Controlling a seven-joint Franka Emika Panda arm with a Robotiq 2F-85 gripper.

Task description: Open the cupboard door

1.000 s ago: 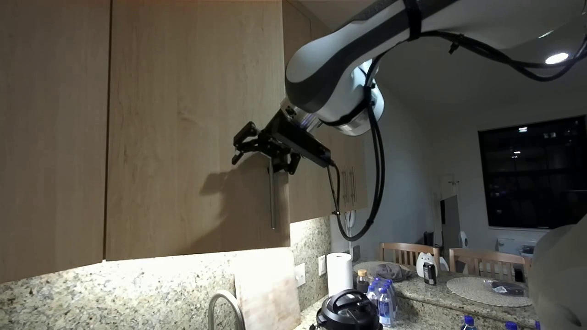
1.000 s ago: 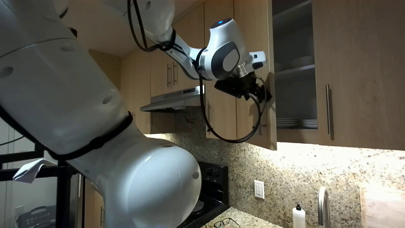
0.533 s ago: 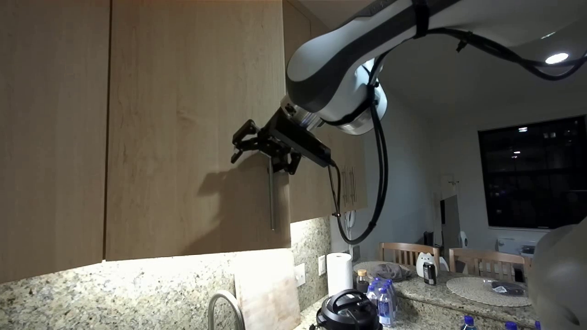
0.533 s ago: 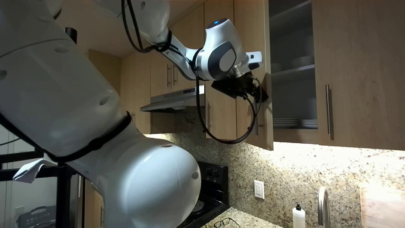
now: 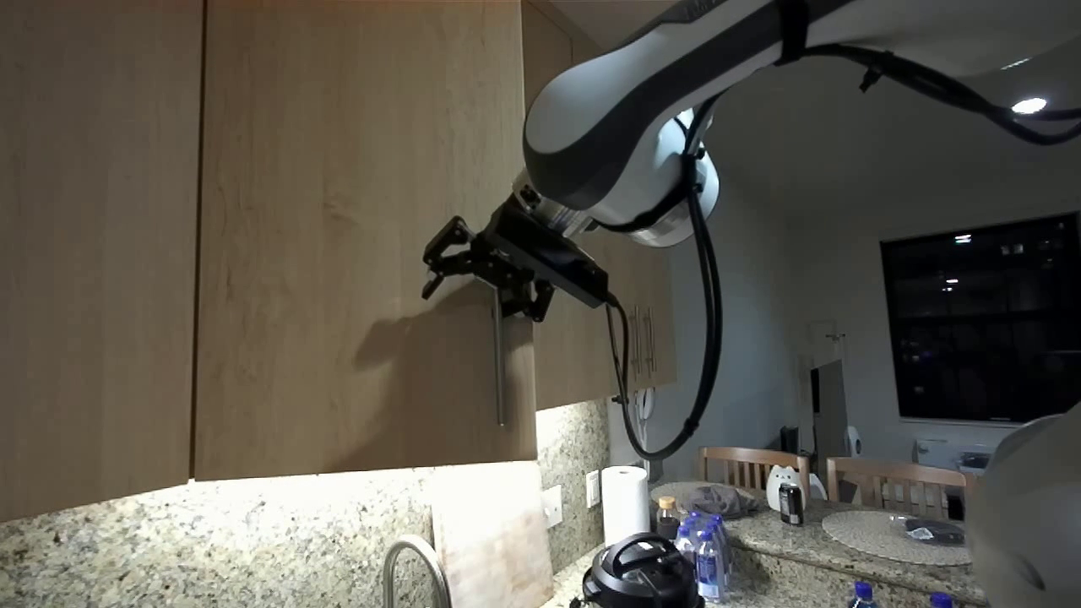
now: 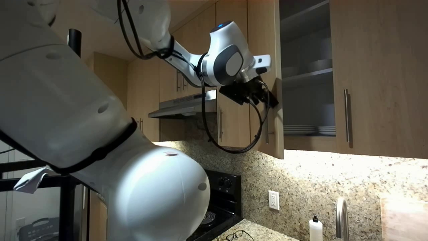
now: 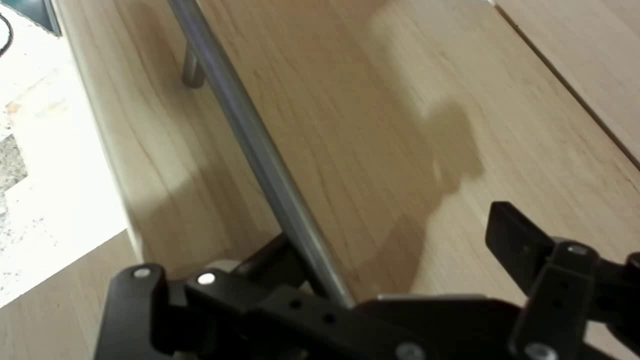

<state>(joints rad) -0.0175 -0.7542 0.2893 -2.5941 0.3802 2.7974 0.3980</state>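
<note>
Standing part-open above the bench point(image 6: 260, 229), out from its rear edge, the door point(image 5: 338, 211) exposes plates point(image 6: 299, 130) in the cupboard point(image 6: 306, 103). The tool point(image 5: 467, 297) has its fingers point(image 7: 517, 245) spread, one apparently tucked behind the handle point(image 5: 499, 371), presumably to draw the door by hooking, since clamping could fight its swing. Bench: speckled stone, glasses point(image 6: 237, 234) by the edge nearest the cooker point(image 6: 228, 187). Wall point(image 6: 297, 187) brightly lit beneath the cupboard; elsewhere dim, window point(image 5: 984, 321) dark.

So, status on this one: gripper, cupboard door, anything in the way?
Gripper open, straddling the bar handle. Cupboard door standing open, shelves showing. Cable loop hanging near the gripper; contact with the door unclear.
</note>
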